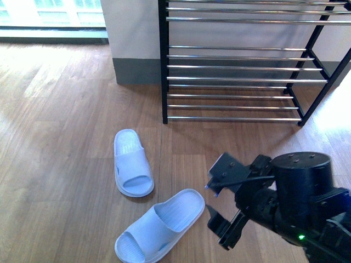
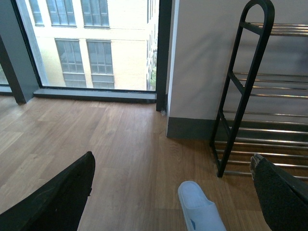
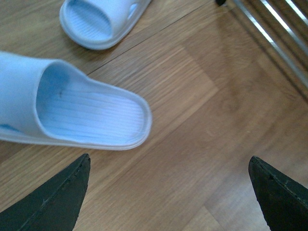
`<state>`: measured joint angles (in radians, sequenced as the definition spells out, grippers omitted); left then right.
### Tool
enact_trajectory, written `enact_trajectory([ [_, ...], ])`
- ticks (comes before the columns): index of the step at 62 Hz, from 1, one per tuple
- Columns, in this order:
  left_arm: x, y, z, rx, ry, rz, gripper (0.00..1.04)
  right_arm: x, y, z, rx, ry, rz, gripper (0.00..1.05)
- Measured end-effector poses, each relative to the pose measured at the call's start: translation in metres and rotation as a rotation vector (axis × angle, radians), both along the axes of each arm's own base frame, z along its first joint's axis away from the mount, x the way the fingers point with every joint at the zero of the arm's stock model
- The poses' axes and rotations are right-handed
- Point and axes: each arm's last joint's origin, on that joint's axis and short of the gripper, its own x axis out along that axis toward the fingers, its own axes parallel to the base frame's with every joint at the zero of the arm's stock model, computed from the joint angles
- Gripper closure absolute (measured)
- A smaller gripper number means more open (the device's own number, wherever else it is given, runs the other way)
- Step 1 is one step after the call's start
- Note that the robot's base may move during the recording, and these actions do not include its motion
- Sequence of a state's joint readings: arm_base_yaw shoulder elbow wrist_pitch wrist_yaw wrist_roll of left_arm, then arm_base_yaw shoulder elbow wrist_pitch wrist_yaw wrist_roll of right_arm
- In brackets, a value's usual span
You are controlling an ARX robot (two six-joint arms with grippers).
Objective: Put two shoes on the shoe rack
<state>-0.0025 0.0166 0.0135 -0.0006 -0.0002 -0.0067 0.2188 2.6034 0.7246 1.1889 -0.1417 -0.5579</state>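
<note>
Both slides (image 1: 133, 163) lie on floor (image 1: 66, 109) — before shoe rack (image 1: 163, 66).

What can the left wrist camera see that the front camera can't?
Only the left wrist view shows the yellow building outside the window, the rounded top corner of the shoe rack and the open left gripper. Only the front view shows the nearer pale blue slide and the open right gripper. Both show the shoe rack, the wooden floor and, it seems, the farther pale blue slide.
</note>
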Motion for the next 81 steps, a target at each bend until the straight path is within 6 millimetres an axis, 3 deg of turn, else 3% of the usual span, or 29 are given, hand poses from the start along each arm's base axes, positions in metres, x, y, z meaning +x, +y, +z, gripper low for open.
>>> enact_trajectory([
  [16,0.0,0.0,0.0,0.0,0.0,0.0,0.09,-0.004,0.035,-0.089,-0.121,0.079,0.333,0.09],
  [29,0.0,0.0,0.0,0.0,0.0,0.0,0.09,-0.01,0.047,-0.11,-0.125,0.118,0.428,0.09],
  [52,0.0,0.0,0.0,0.0,0.0,0.0,0.09,0.015,0.059,-0.121,-0.092,0.084,0.421,0.1],
  [72,0.0,0.0,0.0,0.0,0.0,0.0,0.09,0.02,0.059,-0.134,-0.085,0.121,0.423,0.62],
  [81,0.0,0.0,0.0,0.0,0.0,0.0,0.09,0.022,0.056,-0.134,-0.064,0.128,0.403,0.92],
])
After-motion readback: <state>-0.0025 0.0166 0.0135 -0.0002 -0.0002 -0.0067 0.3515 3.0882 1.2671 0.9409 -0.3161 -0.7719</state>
